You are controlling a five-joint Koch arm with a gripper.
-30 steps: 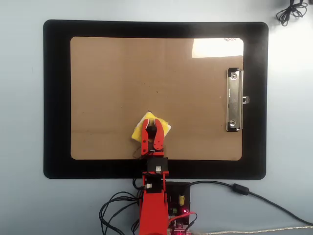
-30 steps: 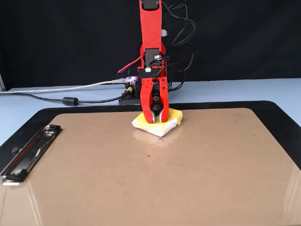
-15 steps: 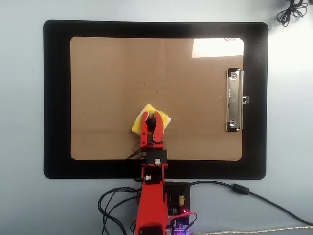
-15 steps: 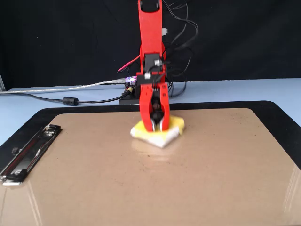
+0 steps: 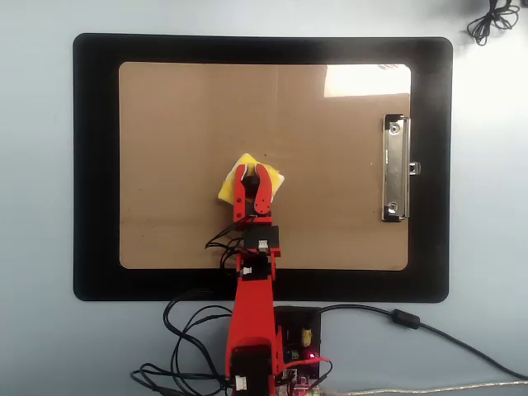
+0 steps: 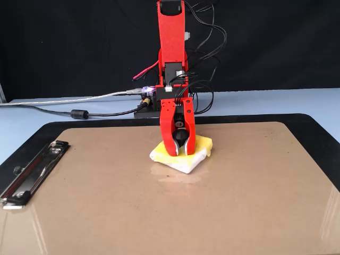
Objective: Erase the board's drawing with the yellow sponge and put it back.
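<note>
One yellow sponge (image 6: pixel 183 153) lies near the middle of one tan clipboard (image 5: pixel 181 148), gripped by the one red end effector (image 6: pixel 179 150); one silver clip (image 5: pixel 395 168) shows.

A pale blue table (image 5: pixel 33 198) carries everything. A big black mat (image 5: pixel 95 165) lies flat at its centre in the overhead view. The arm's black base (image 5: pixel 307 323) sits at six o'clock, cables (image 5: pixel 186 342) trailing at seven, a coiled cord (image 5: pixel 493 21) at one.
</note>
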